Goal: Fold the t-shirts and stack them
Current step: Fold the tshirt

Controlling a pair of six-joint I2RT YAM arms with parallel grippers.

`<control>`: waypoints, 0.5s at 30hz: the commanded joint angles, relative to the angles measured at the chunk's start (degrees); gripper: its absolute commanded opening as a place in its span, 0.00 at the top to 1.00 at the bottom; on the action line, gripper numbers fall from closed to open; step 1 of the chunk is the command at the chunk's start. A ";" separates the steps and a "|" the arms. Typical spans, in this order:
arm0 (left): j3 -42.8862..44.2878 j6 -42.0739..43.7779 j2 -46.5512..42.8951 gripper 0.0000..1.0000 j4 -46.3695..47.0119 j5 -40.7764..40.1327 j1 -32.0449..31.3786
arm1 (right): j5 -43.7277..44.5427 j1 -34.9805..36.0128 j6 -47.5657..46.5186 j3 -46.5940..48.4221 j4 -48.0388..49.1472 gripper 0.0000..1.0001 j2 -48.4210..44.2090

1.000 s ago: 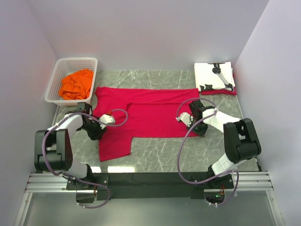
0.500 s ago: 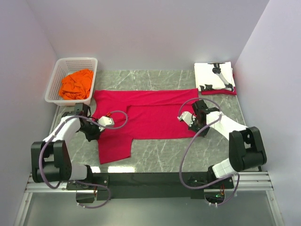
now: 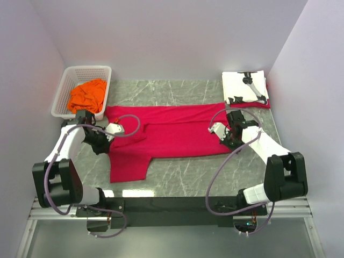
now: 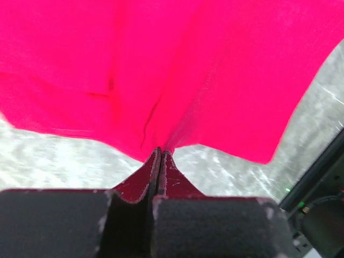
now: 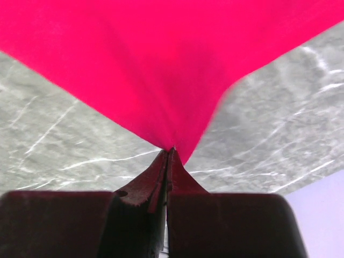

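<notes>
**One tee folded, red tee in hand, orange waiting**

The white tee lies folded at the desk's far right corner. The orange tee sits heaped in the basket at the far left. The red tee lies spread across the middle, its fold unfinished. The left pincer and right pincer are clamped on its two ends. A second ago the left pincer stood apart, and the tee's far edge has since shifted slightly toward the near side.

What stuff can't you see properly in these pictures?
1. Top view: the folded white fabric t-shirt hides most of a red layer beneath; black print too small to read.
2. Top view: the crumpled orange fabric t-shirt covers the white plastic lattice basket's floor.
3. Wrist views: the crimson-red fabric t-shirt hides the far table.
</notes>
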 commanded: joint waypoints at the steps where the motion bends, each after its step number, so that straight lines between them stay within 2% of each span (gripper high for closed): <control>1: 4.76 0.36 2.52 0.99 -1.48 3.54 0.73 | 0.04 -1.45 -1.42 5.77 -0.95 1.00 2.49; 15: 21.29 -3.77 16.93 0.99 -2.19 6.97 0.82 | 0.03 -2.77 -3.53 22.83 -3.85 1.00 17.25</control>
